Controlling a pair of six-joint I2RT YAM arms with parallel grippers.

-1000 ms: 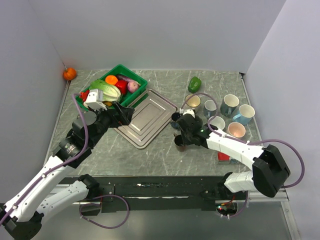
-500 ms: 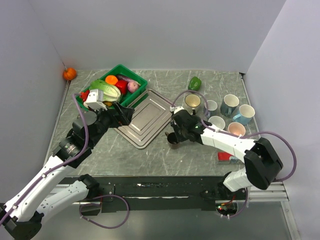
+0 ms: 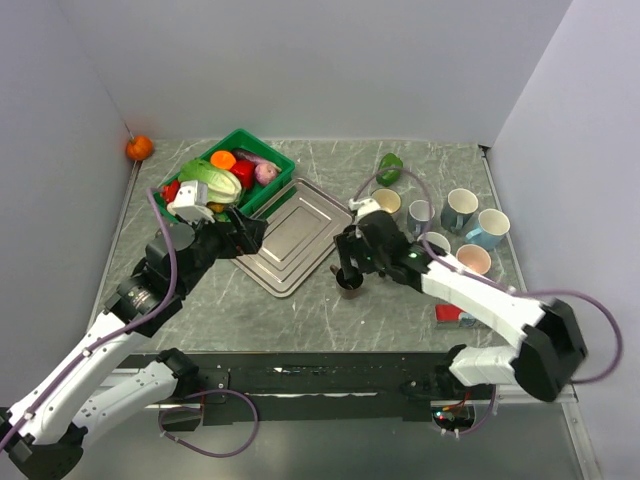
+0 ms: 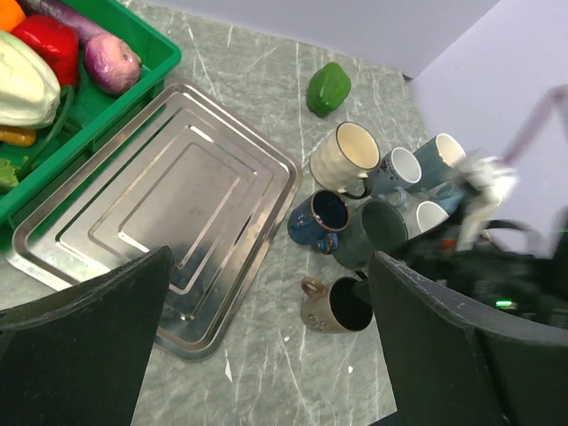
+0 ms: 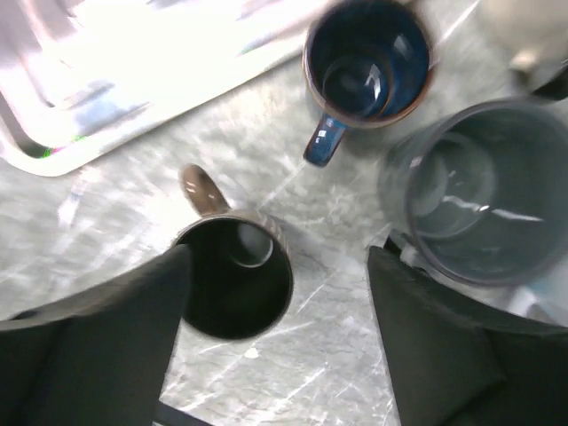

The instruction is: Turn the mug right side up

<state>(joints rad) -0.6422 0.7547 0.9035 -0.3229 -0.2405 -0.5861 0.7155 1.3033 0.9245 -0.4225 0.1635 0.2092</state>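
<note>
The brown mug (image 4: 335, 306) stands mouth-up on the table (image 3: 300, 310), toward its near edge, with the right gripper (image 5: 277, 275) spread open above it; the left gripper (image 3: 245, 228) hangs open. Rigid, glazed and probably slick and breakable, the mug seems best gripped across its rim.

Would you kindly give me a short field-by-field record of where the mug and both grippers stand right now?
target: brown mug
mug pose: upright, opening up, on the table, handle toward the metal tray
neighbours: dark blue mug, grey mug, both upright, apart from it
right gripper: open, above the brown mug, not gripping
left gripper: open, empty, raised near the tray
task state: mug appears right side up
</note>
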